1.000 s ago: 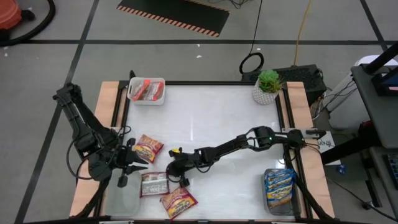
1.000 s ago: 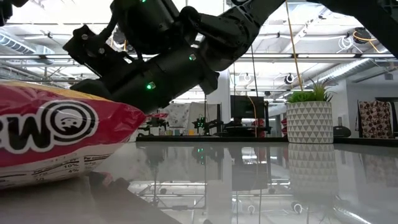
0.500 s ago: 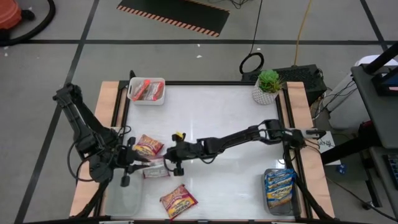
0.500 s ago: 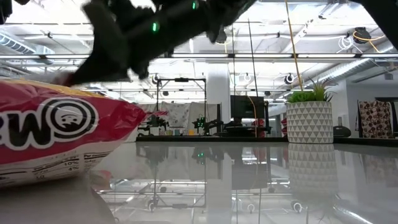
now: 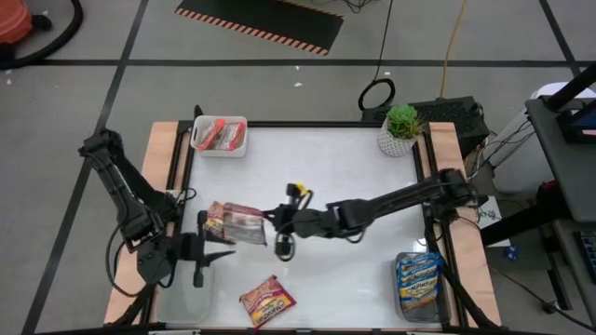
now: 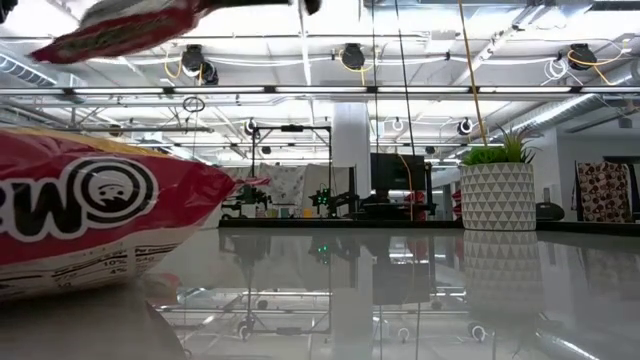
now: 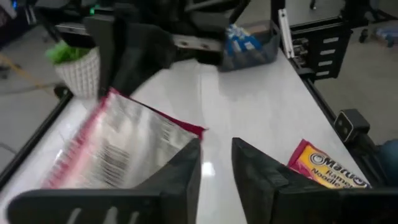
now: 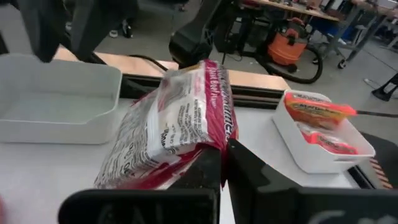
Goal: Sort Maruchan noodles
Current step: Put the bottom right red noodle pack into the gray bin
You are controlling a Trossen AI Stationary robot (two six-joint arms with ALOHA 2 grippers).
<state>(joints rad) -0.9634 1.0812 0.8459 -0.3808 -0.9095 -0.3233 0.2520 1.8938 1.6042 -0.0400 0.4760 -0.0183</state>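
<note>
We see the dark red packet [image 7: 118,149] blurred just ahead of the left gripper [image 7: 214,163]; the low view crops another red packet [image 6: 90,215].

I count two dark red packets [image 5: 236,223] out on the desk, a third held up in the right gripper, two orange ones in the white bin [image 5: 220,137], blue ones in the clear bin [image 5: 418,281], one potted plant [image 5: 400,128].

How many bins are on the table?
3. A white bin at the left edge holds orange-red packets. A clear bin at the right edge holds blue packets. An empty bin sits beside the left gripper.
</note>
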